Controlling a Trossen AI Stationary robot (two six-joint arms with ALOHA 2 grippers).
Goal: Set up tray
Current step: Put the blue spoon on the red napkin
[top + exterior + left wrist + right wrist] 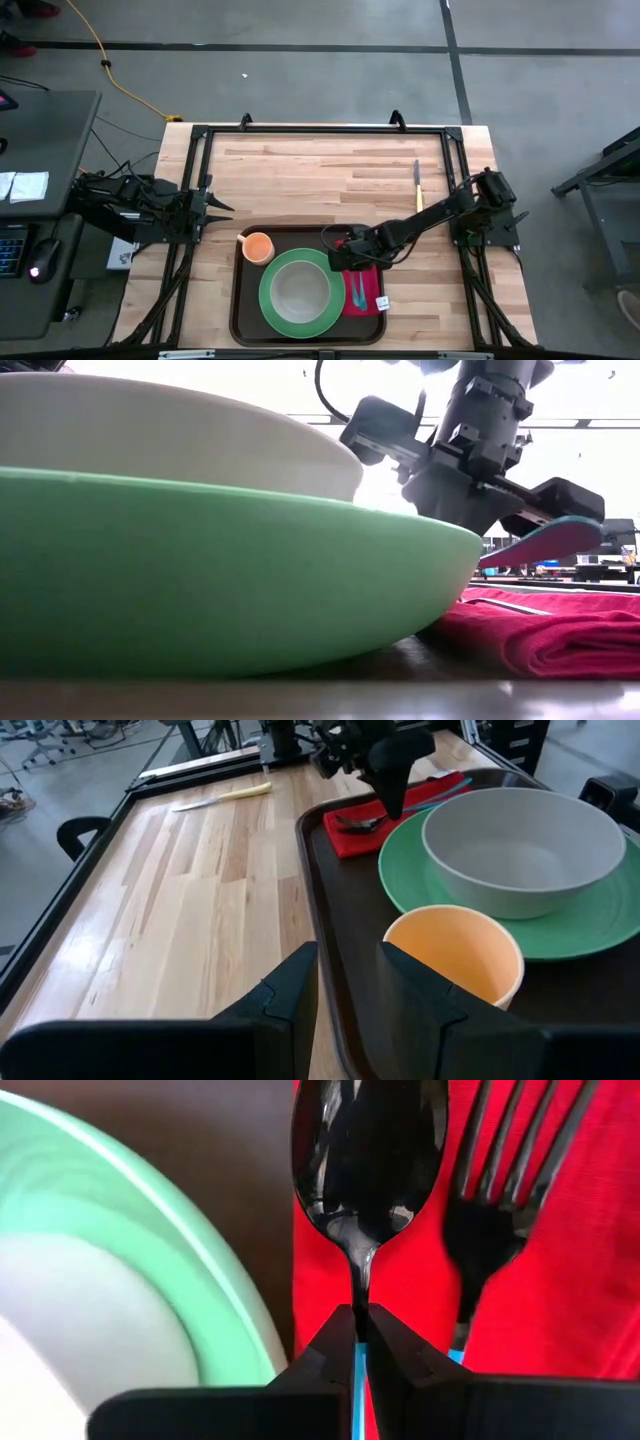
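Observation:
The dark brown tray [243,300] lies at the table's near middle. It holds a green plate [297,292] with a white bowl [297,288], an orange cup [258,246] and a red napkin [364,292]. A fork [495,1220] lies on the napkin. My right gripper [360,1320] is over the napkin's far end, shut on a dark spoon [370,1160] with a blue handle. My left gripper [349,982] is open and empty over the table's left side, left of the tray. My right gripper pinches the spoon's thin neck [360,1295] between its two fingertips, just behind the spoon's bowl. The blue handle [358,1370] runs back between the fingers, so they lie along the spoon. They slant down from the table's right. The handle's end [545,540] stands above the napkin.
A yellow-handled knife [417,185] lies on the bare wood at the far right. A black metal frame [320,130] runs round the table's edges. Open wood lies between the tray and the far edge.

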